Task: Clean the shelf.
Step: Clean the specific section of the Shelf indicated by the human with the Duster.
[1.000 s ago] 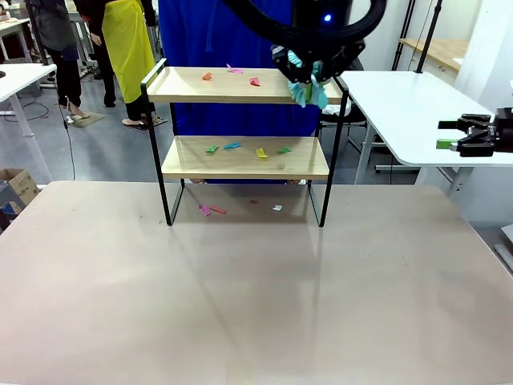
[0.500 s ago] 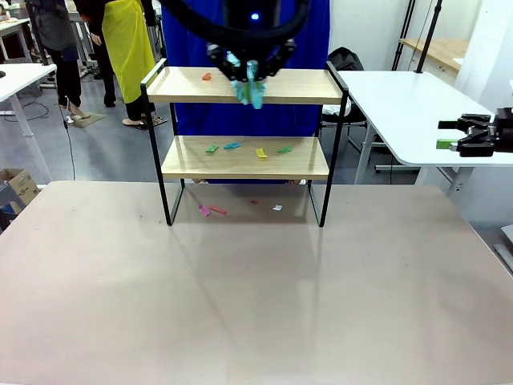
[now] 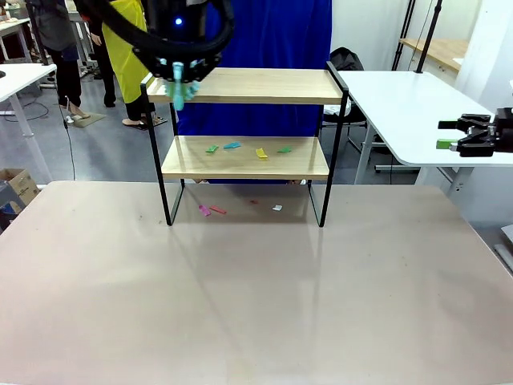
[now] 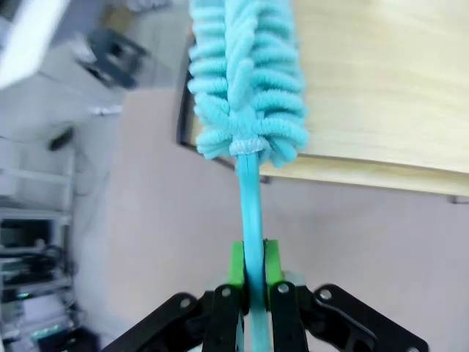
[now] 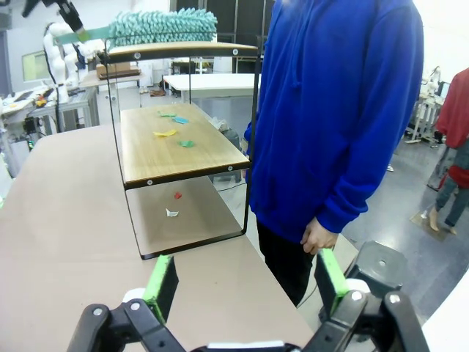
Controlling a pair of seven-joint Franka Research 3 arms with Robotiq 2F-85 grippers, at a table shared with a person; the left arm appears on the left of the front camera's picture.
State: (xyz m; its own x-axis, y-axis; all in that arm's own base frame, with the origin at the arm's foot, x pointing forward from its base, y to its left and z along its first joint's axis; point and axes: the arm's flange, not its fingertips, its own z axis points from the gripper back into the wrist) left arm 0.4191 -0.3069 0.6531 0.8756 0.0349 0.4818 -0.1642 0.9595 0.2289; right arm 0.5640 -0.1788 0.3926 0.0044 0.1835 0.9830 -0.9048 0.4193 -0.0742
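The shelf [image 3: 248, 85] stands at the table's far side, two wooden boards in a black frame. At the left end of its top board my left gripper [image 3: 178, 69] is shut on the handle of a turquoise duster [image 3: 179, 91]. The left wrist view has the duster's fluffy head [image 4: 245, 81] at the board's [image 4: 381, 88] edge, with the handle clamped in the left gripper [image 4: 251, 275]. Several coloured paper scraps [image 3: 261, 152] lie on the lower board and a few more scraps [image 3: 205, 210] on the table beneath. Off to the far right my right gripper [image 3: 465, 135] [image 5: 245, 282] stands open, holding nothing. From there the shelf [image 5: 183, 154] and the duster [image 5: 161, 28] are to the left.
A person in a blue hoodie [image 3: 256, 32] [image 5: 337, 110] stands right behind the shelf. A white side table [image 3: 409, 104] is at the right, under my right gripper. The beige table [image 3: 256, 305] spreads wide in front of the shelf. Other people stand at the back left.
My left gripper has swept the duster leftward along the top board, from its right end to its left end. The scraps that lay on the top board are gone. The right arm stayed still.
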